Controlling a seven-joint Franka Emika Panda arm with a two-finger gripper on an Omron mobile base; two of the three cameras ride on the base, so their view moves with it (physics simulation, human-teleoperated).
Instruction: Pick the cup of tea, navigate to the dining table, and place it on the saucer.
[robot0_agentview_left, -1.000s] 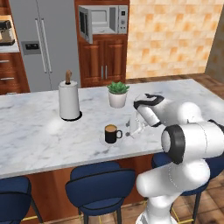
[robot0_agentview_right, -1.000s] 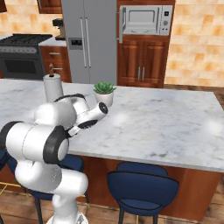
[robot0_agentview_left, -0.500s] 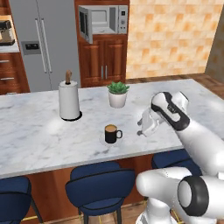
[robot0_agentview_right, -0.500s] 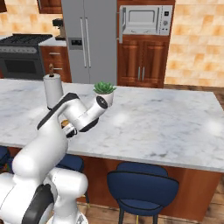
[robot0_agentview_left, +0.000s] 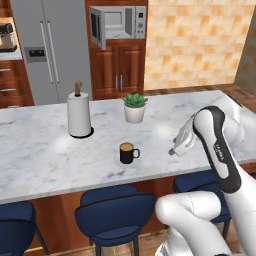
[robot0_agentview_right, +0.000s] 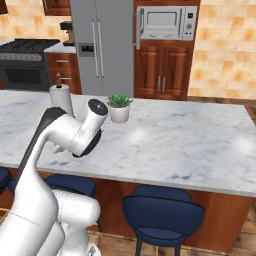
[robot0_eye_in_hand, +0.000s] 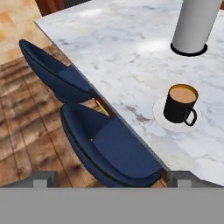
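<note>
The small black cylindrical mug of tan tea already sits on the thin pale round saucer on the marble worktop, well apart from the wide-open empty claw, so placing looks done and only retreat seems left.

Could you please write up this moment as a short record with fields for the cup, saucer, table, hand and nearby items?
cup of tea: upright on the saucer, handle free
saucer: on the dining table, near its front edge
dining table: marble top, navy stools below
hand: open, holding nothing, apart from the cup
nearby: paper towel roll, plant pot
</note>
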